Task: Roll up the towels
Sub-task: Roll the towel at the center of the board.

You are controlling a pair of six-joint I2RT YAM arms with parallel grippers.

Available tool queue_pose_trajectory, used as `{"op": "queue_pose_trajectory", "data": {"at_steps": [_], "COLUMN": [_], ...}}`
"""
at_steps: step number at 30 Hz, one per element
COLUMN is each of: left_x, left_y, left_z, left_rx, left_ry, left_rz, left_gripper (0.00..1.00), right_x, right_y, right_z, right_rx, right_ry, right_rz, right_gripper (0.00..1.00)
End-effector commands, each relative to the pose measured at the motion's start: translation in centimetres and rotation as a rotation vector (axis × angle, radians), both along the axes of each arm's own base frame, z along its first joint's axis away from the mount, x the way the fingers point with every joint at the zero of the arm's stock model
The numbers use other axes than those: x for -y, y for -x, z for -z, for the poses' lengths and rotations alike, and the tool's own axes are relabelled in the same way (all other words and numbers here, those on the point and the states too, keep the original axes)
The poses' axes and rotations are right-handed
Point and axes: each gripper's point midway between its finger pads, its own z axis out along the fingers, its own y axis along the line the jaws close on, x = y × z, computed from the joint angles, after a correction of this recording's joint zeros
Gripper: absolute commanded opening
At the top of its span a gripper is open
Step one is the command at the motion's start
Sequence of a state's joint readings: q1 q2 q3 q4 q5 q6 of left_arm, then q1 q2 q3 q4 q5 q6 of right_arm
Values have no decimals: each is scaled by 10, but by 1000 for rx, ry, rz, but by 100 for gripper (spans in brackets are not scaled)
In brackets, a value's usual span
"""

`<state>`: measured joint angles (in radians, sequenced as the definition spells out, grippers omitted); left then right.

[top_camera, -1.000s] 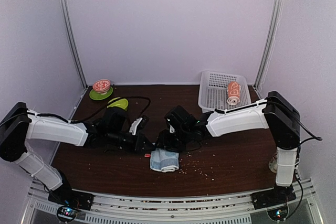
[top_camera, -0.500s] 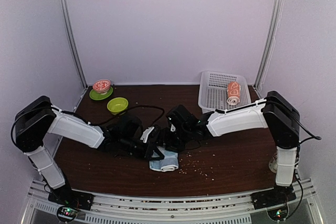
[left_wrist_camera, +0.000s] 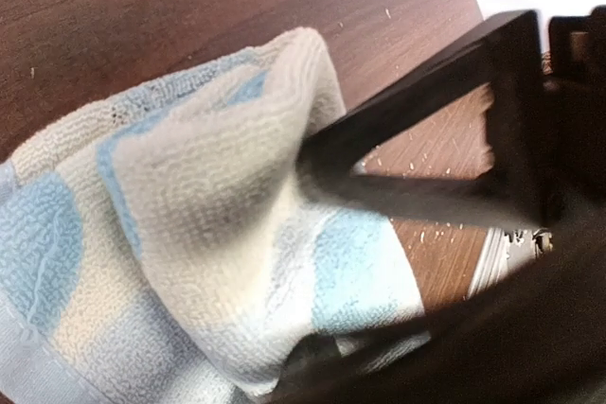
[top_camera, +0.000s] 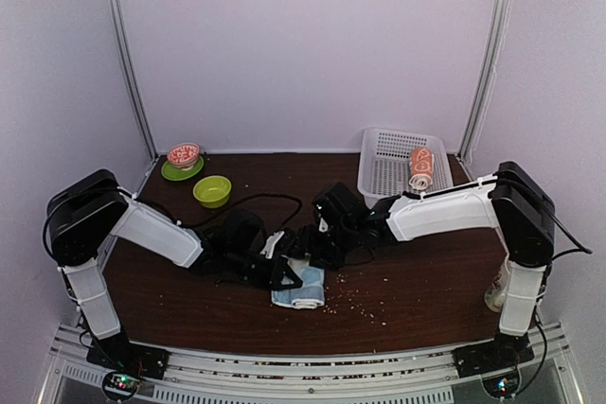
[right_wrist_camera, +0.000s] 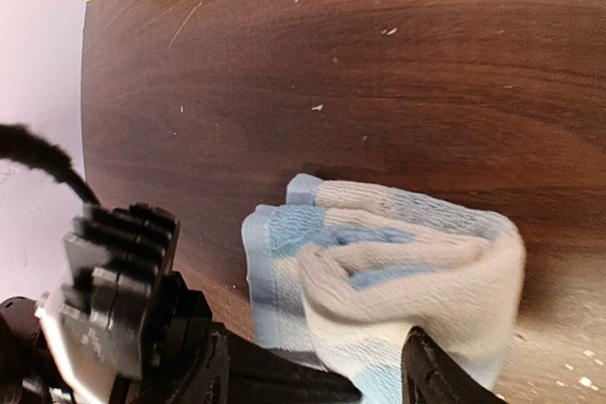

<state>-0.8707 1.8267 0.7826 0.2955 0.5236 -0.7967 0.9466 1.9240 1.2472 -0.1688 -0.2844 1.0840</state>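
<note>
Rolling of the light-blue towel (top_camera: 305, 289) is the step in hand, as I judge it. This towel lies as a loose, half-made bundle low in the middle of the top view, on the brown table (top_camera: 426, 276), while the orange towel (top_camera: 420, 169) lies already rolled in the white basket (top_camera: 379, 153) at the upper right. The left gripper (top_camera: 287, 277) has its jaws closed tight on a fold of the blue cloth, at the left side of the bundle. The right gripper (top_camera: 319, 249) stands at the upper edge of the bundle with its jaws wide apart and holds nothing; I cannot tell if a finger touches the cloth. To do this step well, I think the pinched fold should be turned over evenly, low over the table, so that the layers do not slide open. The open gripper could press the other side of the bundle, to stop it from twisting. The cloth looks thick and soft, so it will probably spring back if it is released too early.
</note>
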Motion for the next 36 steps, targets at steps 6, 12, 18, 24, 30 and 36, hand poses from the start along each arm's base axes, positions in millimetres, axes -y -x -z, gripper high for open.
{"op": "queue_pose_trajectory", "data": {"at_steps": [6,12,18,24,30,36], "left_x": [2,1,1,-2,-4,-14], "left_y": [-5,-5,-6,-5,-5,-5], "left_z": [1,1,1,1,-5,-39], "left_rx": [-6,-10,-10,-8,7,78], "left_ry": [8,6,6,3,6,17], "left_rz": [-15,-22,-31,-40,-39,-48], "left_gripper": [0,0,0,0,0,0], "right_x": [51,50,26,7,14,81], "right_y": [15,43,58,64,66,63], "right_z": [-20,-4,0,26,45,36], "right_rx": [57,20,5,-71,-93,44], "right_ry": [-22,-160,-237,-206,-132,317], "right_rz": [33,-26,-91,-125,-125,-268], "right_gripper": [62,59,58,46,10,0]}}
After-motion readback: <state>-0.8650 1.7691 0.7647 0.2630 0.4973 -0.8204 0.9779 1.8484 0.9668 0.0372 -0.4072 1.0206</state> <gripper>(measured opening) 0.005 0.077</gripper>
